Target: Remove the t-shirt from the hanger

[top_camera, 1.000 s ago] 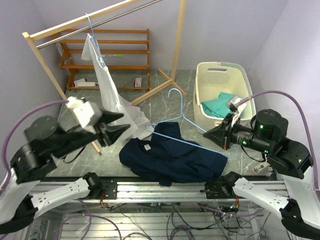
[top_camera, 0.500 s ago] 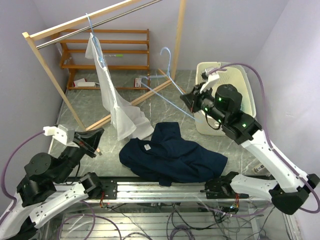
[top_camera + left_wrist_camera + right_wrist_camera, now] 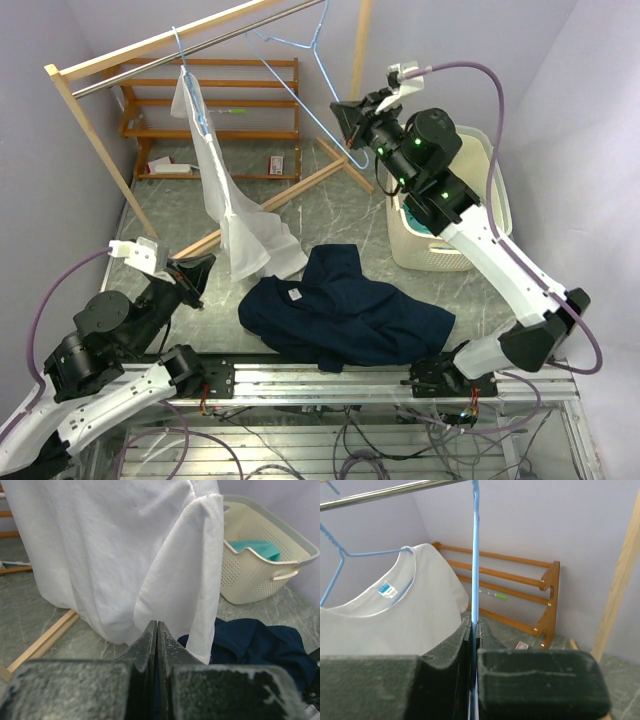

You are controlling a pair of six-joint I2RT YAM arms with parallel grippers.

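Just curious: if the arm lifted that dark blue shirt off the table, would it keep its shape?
Probably not: the dark blue shirt lies crumpled in folds, so it likely droops. Seems light, like the white shirt hanging limp.

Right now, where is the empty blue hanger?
Top view, upper centre: the blue hanger is pinched in the right gripper, up by the metal rail, right of the white t-shirt.

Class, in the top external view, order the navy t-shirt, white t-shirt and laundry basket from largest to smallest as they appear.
1. Navy t-shirt
2. Then white t-shirt and laundry basket, roughly alike: the right arm hides part of the basket.
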